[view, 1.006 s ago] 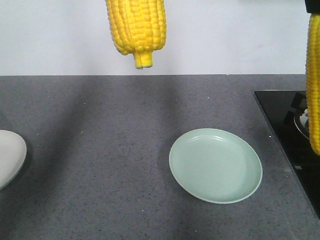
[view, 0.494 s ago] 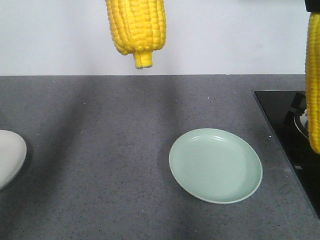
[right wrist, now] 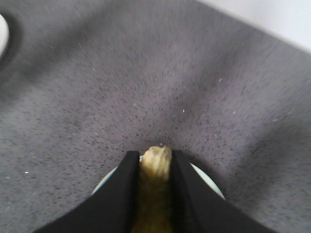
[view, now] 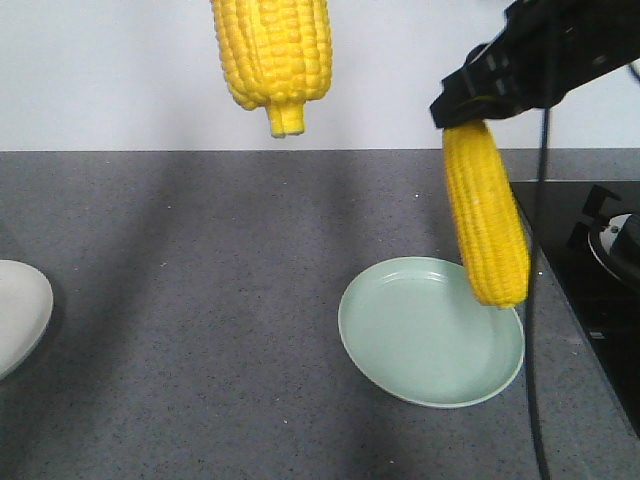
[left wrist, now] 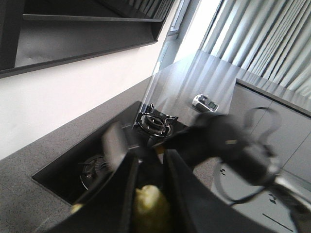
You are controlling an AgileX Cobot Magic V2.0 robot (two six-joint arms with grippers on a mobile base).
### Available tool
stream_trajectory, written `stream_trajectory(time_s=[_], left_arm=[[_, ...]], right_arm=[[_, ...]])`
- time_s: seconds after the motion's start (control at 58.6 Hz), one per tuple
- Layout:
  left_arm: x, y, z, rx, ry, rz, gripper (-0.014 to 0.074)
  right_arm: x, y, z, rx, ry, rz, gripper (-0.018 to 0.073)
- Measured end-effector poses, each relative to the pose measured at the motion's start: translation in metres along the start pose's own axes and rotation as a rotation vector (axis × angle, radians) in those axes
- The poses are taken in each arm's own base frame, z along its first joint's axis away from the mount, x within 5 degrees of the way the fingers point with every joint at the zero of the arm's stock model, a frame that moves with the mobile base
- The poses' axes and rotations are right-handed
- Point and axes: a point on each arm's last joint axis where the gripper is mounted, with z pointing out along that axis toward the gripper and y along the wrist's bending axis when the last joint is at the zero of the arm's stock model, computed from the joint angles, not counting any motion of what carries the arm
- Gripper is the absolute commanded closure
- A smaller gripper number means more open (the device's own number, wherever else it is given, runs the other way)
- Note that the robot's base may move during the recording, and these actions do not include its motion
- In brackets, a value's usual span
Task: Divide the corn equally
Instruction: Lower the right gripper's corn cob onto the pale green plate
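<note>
One yellow corn cob (view: 272, 55) hangs stem-down at the top of the front view, high over the grey counter; the left gripper holding it is above the frame there. In the left wrist view my left gripper (left wrist: 150, 167) is shut on this corn (left wrist: 148, 206). My right gripper (view: 478, 100) is shut on the top of a second corn cob (view: 486, 215), which hangs nearly upright with its lower end over the right part of the green plate (view: 400, 340). The right wrist view shows the black fingers (right wrist: 127, 179) clamping that corn (right wrist: 154, 189) above the plate rim (right wrist: 210, 182).
A white plate (view: 15, 310) pokes in at the left edge of the counter. A black stove top (view: 600, 290) with a burner lies at the right. A cable (view: 535, 330) hangs from the right arm beside the green plate. The white wall stands behind.
My right arm has swung left with its corn, from the frame's right edge over the stove to above the green plate. The left corn has not moved.
</note>
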Motion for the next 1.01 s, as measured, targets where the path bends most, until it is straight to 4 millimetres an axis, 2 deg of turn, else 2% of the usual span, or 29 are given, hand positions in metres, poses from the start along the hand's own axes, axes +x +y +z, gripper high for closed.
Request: stream_trajectory(time_s=[0.051,0.171,0.256,0.324,0.426,0.58,0.887,1.006], left_arm=[[0.000,0.000,0.000,0.000,0.000,0.000,0.0603],[0.000,0.000,0.000,0.000,0.000,0.000,0.0603],[0.000,0.000,0.000,0.000,0.000,0.000,0.0603],[0.000,0.000,0.000,0.000,0.000,0.000,0.0603],[0.000,0.000,0.000,0.000,0.000,0.000,0.0603],[0.000,0.000,0.000,0.000,0.000,0.000,0.0603],[0.000,0.000,0.000,0.000,0.000,0.000,0.0603],[0.000,0.000,0.000,0.000,0.000,0.000,0.0603]], right_arm=[[0.003,-0.012,0.028,-0.017,0.051,0.027,0.0565],[0.013,-0.032,0.077,-0.047,0.148,0.068,0.0561],[0.021,-0.041,0.102,-0.064,0.201,0.086,0.0557],[0.026,-0.046,0.114,-0.074,0.230,0.087,0.0547],[0.030,-0.048,0.123,-0.082,0.248,0.084,0.0520],[0.033,-0.048,0.125,-0.101,0.276,0.068,0.0441],[0.038,-0.049,0.132,-0.127,0.319,0.062,0.0163],[0.038,-0.049,0.132,-0.127,0.319,0.061,0.0117]])
